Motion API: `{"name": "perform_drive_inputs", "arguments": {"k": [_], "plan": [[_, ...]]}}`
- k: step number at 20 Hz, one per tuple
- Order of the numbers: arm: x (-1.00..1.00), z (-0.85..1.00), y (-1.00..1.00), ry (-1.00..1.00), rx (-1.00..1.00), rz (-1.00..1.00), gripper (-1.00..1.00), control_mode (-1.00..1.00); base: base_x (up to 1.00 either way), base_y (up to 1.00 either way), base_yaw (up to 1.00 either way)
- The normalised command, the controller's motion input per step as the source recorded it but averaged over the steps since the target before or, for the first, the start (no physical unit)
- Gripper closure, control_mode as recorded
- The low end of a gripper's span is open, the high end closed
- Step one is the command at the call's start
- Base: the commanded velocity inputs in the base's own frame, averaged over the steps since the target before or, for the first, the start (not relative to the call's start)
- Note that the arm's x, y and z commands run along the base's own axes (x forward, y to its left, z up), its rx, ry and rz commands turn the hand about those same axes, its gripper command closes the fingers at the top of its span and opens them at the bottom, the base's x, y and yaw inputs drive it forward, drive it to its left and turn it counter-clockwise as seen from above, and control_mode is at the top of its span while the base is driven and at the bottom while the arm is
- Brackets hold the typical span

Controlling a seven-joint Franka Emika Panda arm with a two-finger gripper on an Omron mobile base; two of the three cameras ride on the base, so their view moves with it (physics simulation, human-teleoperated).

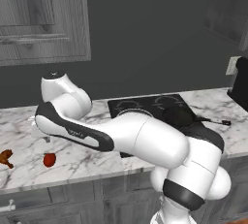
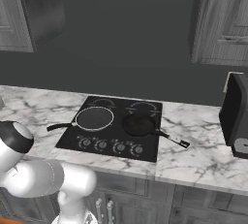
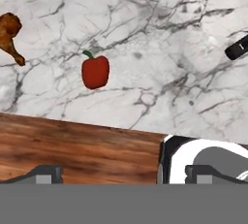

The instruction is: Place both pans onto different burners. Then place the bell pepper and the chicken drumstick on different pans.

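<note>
Two finger tips (image 3: 46, 173) spread wide, nothing between | gripper (image 3: 123, 177) above counter edge | bell pepper (image 3: 95, 71) on marble counter (image 3: 160, 48), chicken drumstick (image 3: 9, 35) near it | both pans (image 2: 94, 118) (image 2: 139, 124) on cooktop (image 2: 112, 128) burners, side by side

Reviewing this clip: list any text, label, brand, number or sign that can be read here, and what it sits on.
No text here can be read.
Arm: a small pale marking on its dark band, too blurred to read.
Cooktop: faint marks around the knobs, too small to read.
Pans, bell pepper, chicken drumstick: no lettering.
</note>
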Motion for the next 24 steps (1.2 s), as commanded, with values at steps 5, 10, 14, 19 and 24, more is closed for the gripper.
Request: {"name": "perform_drive_inputs", "arguments": {"k": [5, 10, 14, 19, 24], "plan": [[0.18, -0.35, 0.0, 0.0, 0.09, -0.02, -1.0, -1.0, 0.0, 0.0, 0.0], [0.25, -0.49, 0.0, 0.0, 0.01, -0.03, -1.0, -1.0, 0.0, 0.0, 0.0], [0.29, -0.42, 0.09, 0.0, 0.0, -0.02, -1.0, -1.0, 0.0, 0.0, 0.0], [0.27, -0.2, 0.16, 0.0, 0.0, 0.0, -1.0, -1.0, 0.0, 0.0, 0.0], [0.13, -0.13, 0.3, 0.0, 0.0, 0.0, -1.0, -1.0, 0.0, 0.0, 0.0]]}}
